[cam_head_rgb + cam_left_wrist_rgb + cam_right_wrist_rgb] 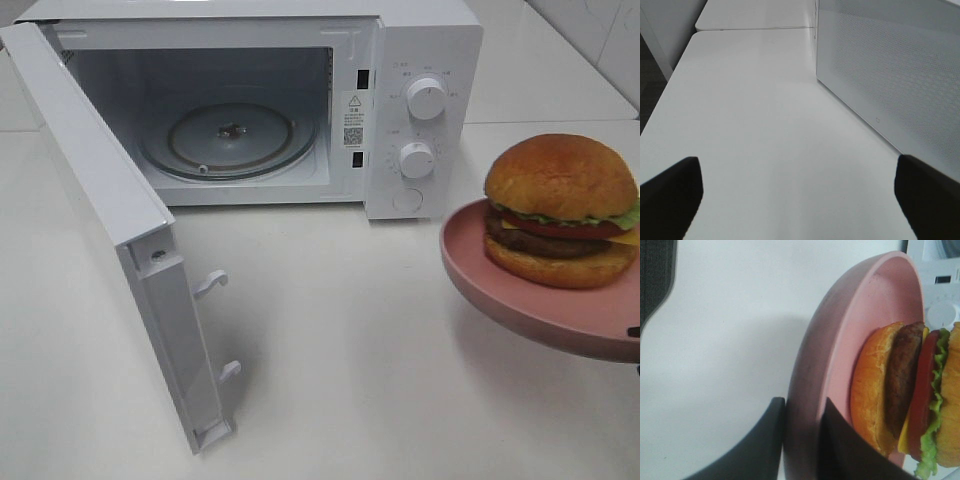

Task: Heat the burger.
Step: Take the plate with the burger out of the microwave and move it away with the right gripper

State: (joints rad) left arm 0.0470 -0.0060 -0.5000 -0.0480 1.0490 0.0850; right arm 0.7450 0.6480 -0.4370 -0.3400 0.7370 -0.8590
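Note:
The burger (pixel 562 210), with a golden bun, dark patty, tomato and lettuce, sits on a pink plate (pixel 520 300) held in the air at the right, level with the microwave's front. In the right wrist view my right gripper (pixel 802 407) is shut on the plate's rim (pixel 840 340), one finger under it and one on top beside the burger (pixel 905 390). My left gripper (pixel 797 165) stands open with nothing between its fingers, low over the table next to the microwave door's dotted outer face (pixel 890 75). The exterior view does not show it.
The white microwave (pixel 420 60) stands at the back with its door (pixel 120 230) swung wide open to the left. Its glass turntable (pixel 230 140) holds nothing. Two knobs (pixel 427 98) sit on the right panel. White tabletop (pixel 340 340) stretches in front.

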